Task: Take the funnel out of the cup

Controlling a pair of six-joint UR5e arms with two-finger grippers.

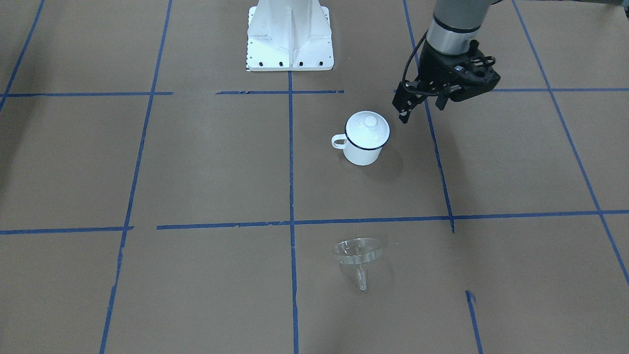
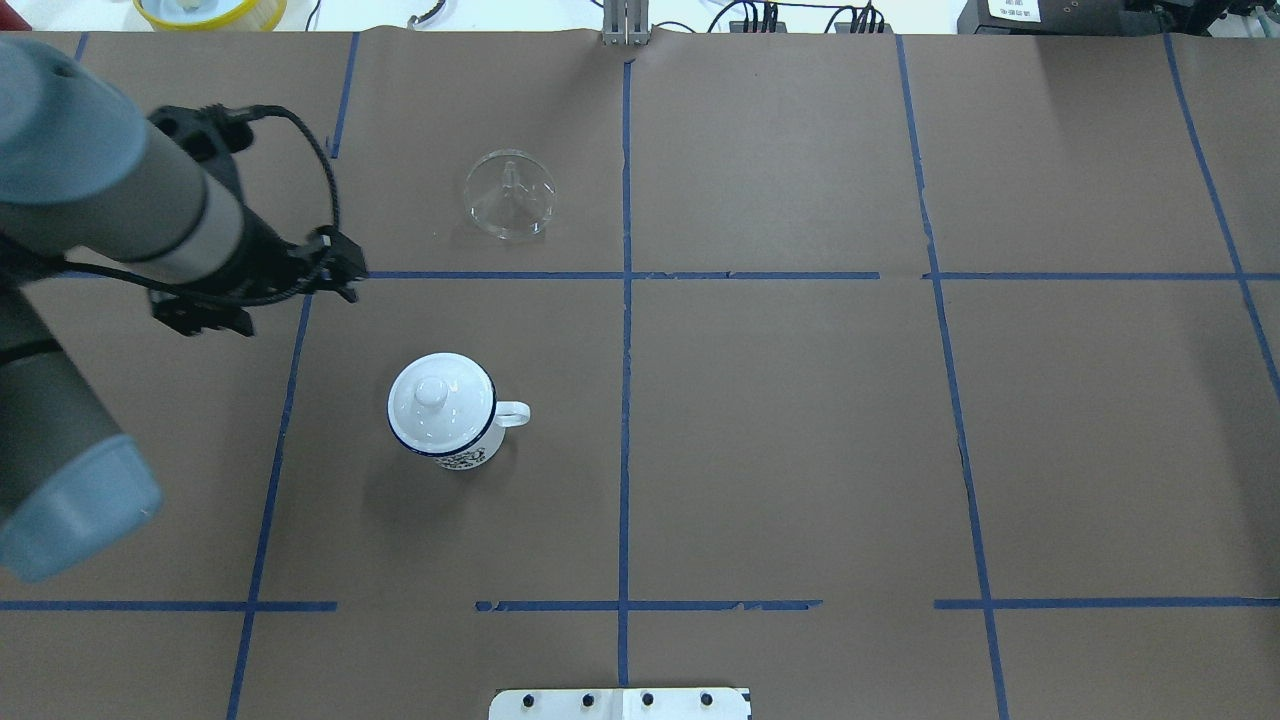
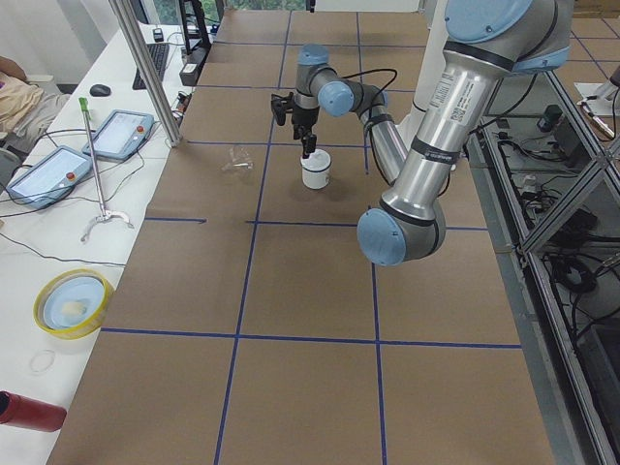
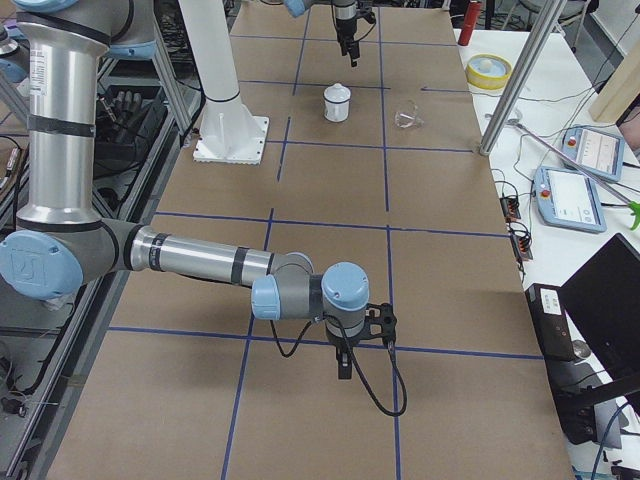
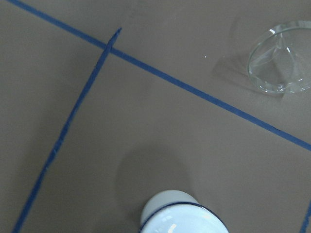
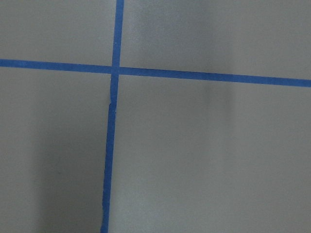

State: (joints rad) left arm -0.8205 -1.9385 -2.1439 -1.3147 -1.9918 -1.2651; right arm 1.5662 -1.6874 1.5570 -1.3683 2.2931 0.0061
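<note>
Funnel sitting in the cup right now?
No, the funnel lies on the table, well apart from the cup, which has a lid on top.

funnel unobstructed all round, cup well apart

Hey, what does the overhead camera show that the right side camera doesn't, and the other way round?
Only overhead: the loop handle of the cup shows plainly. Only the right side view: the right gripper, hanging over the table far from the objects, and two teach pendants beside the table. Both: the cup standing upright with its lid on, the clear funnel lying on the table apart from it, and the left gripper near the cup, holding nothing.
</note>
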